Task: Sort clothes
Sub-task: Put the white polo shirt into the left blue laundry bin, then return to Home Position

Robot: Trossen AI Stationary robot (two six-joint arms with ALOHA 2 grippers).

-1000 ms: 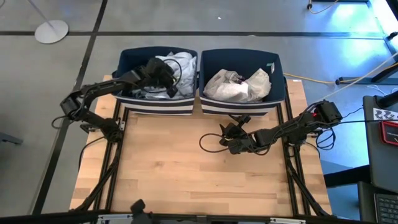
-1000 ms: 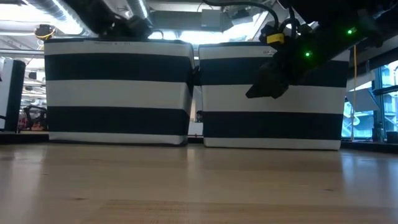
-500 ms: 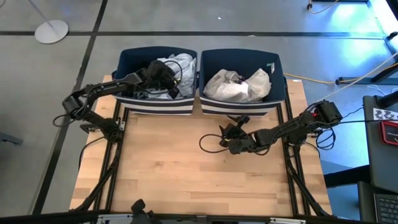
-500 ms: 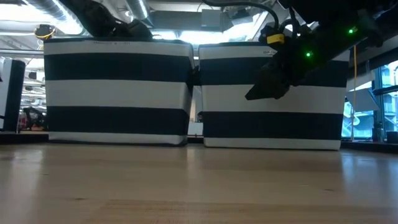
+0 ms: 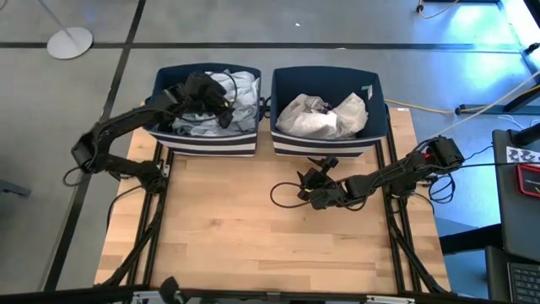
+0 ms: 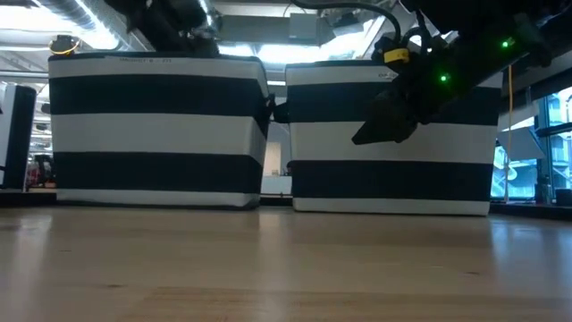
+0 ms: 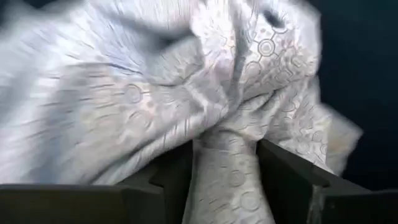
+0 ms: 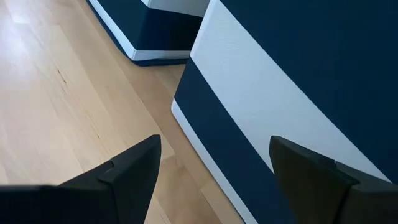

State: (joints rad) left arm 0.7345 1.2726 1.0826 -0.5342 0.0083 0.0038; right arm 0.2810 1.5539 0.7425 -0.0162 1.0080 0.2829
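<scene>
The wooden bench (image 5: 253, 228) carried two navy-and-white striped fabric bins side by side along its far edge. The left bin (image 5: 160, 84) sat slightly askew, with a narrow gap between it and the right bin (image 5: 371, 135); the low view showed the same gap between their striped walls.

The left arm reached from the bench's left side over the left bin, and the left end effector (image 5: 221, 105) was down among the clothes there. In the left wrist view its fingers (image 7: 171, 180) were part open around a fold of pale blue patterned garment (image 7: 186, 87), which bunched up between them. In the high view that garment (image 5: 240, 84) lay in the right part of the left bin, over darker fabric (image 5: 190, 127) toward the bin's near wall.

The right bin held a heap of white garments (image 5: 325, 116), crumpled and filling most of its floor.

The right arm lay low over the bench, just in front of the right bin's near wall. The right end effector (image 5: 310, 179) was spread, its fingers (image 8: 124, 174) well apart and holding nothing, pointed toward the bin's striped wall.
</scene>
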